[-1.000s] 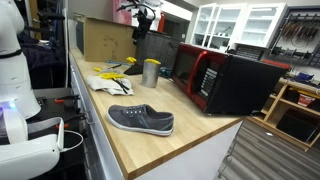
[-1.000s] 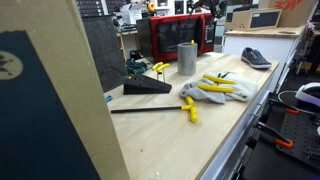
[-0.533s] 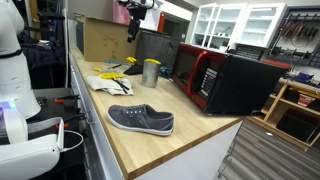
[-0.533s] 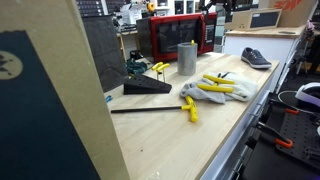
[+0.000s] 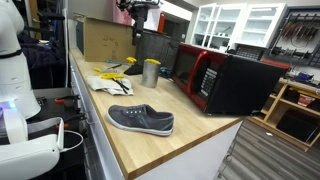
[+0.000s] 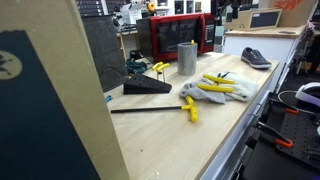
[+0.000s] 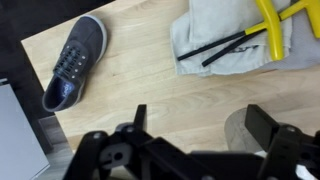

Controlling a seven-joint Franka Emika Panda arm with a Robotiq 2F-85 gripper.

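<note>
My gripper (image 7: 203, 125) hangs open high above the wooden table (image 7: 150, 75), holding nothing. In an exterior view it (image 5: 137, 24) sits near the top edge, above the cardboard box. In the wrist view the metal cup (image 7: 243, 128) lies below, half hidden by my right finger (image 7: 268, 122). A grey shoe (image 7: 74, 62) lies to the left near the table edge. At the top right is a pale cloth (image 7: 230, 35) with a yellow-handled tool (image 7: 276, 25) on it. Both exterior views show the cup (image 5: 151, 71) (image 6: 187, 57) upright and the shoe (image 5: 141, 120) (image 6: 255, 57) lying flat.
A red and black microwave (image 5: 215, 80) stands behind the cup, and a cardboard box (image 5: 105, 38) stands at the far end. A black wedge (image 6: 150, 87), a thin black rod (image 6: 145, 109) and another yellow-handled tool (image 6: 190, 108) lie on the table.
The arm has moved sideways at about the same height. The jaws stay open and nothing on the table has moved.
</note>
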